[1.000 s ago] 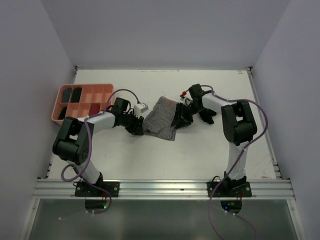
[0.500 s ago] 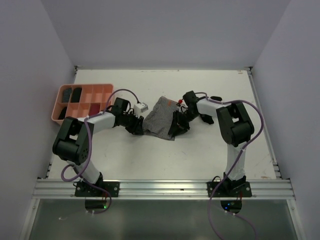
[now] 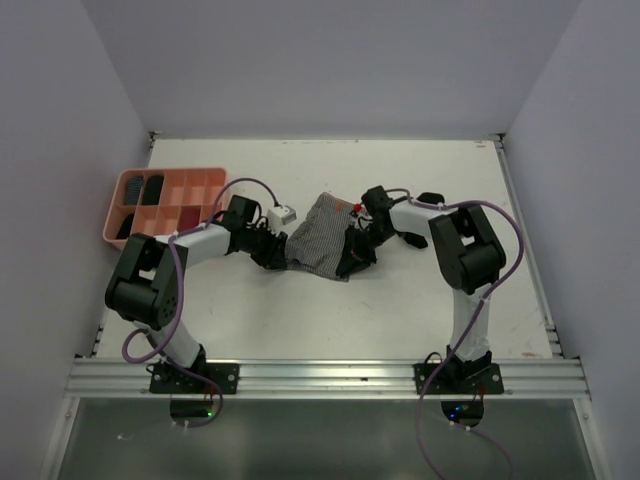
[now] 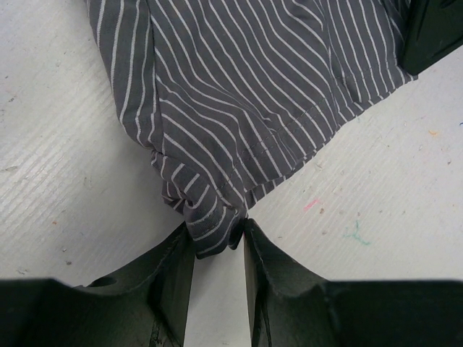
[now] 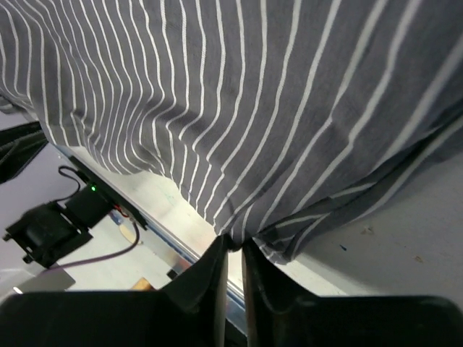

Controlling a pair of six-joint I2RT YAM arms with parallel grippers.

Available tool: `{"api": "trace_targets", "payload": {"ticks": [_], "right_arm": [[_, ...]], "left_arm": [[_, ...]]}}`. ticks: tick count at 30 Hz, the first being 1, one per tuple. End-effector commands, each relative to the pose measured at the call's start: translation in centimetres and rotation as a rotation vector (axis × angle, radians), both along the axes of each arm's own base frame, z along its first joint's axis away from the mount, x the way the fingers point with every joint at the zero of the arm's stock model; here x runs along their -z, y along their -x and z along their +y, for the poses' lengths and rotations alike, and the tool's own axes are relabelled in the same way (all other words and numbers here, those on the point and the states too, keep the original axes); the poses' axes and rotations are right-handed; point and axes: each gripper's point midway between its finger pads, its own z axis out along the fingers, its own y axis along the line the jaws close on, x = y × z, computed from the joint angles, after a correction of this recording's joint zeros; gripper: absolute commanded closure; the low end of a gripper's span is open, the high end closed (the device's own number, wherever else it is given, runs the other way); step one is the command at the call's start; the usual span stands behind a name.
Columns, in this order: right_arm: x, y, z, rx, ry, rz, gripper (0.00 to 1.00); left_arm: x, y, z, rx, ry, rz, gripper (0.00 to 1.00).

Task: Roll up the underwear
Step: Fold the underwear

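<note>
The grey-and-white striped underwear (image 3: 318,238) lies spread at mid-table, with a pinkish edge on its far side. My left gripper (image 3: 274,254) is at the cloth's near left corner. In the left wrist view its jaws (image 4: 217,235) are shut on a bunched corner of the underwear (image 4: 246,94). My right gripper (image 3: 352,258) is at the near right corner. In the right wrist view its narrow jaws (image 5: 235,249) pinch the hem of the underwear (image 5: 217,94). The right gripper's black finger (image 4: 434,29) shows on the cloth's far corner in the left wrist view.
A salmon-pink compartment tray (image 3: 205,178) stands at the far left, with dark rolled items (image 3: 152,187) in some cells. The metal rail (image 3: 320,377) runs along the near table edge, and walls close in the left, right and back sides.
My right gripper has slid toward the near table edge onto the cloth's near right corner and closed on the hem. The left gripper has kept its grip and place.
</note>
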Motion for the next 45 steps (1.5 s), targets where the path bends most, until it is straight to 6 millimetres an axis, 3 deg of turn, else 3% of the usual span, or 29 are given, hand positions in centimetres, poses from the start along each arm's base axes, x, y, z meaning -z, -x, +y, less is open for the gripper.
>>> {"api": "trace_targets", "payload": {"ticks": [1, 5, 16, 20, 24, 29, 45], "right_arm": [[-0.8, -0.8, 0.6, -0.006, -0.008, -0.022, 0.85], [-1.6, -1.0, 0.7, -0.004, -0.025, -0.036, 0.99], [-2.2, -1.1, 0.8, -0.003, -0.035, -0.044, 1.00], [-2.3, -1.3, 0.8, -0.003, -0.039, -0.050, 1.00], [-2.8, -1.9, -0.7, 0.022, -0.033, -0.058, 1.00], [-3.2, -1.8, -2.1, 0.034, -0.034, -0.061, 1.00], [-2.3, 0.9, -3.2, -0.004, -0.013, -0.030, 1.00]], "left_arm": [[1.3, 0.0, 1.1, -0.017, -0.051, 0.012, 0.64], [1.5, 0.2, 1.2, 0.005, -0.064, 0.011, 0.69], [0.9, 0.9, 1.1, 0.041, -0.047, 0.002, 0.69], [1.3, 0.7, 1.2, 0.026, -0.056, 0.011, 0.86], [1.4, 0.7, 1.5, 0.020, -0.075, 0.009, 1.00], [1.7, 0.9, 1.6, 0.026, -0.084, 0.023, 1.00], [1.8, 0.5, 1.8, 0.024, -0.102, 0.034, 1.00]]}}
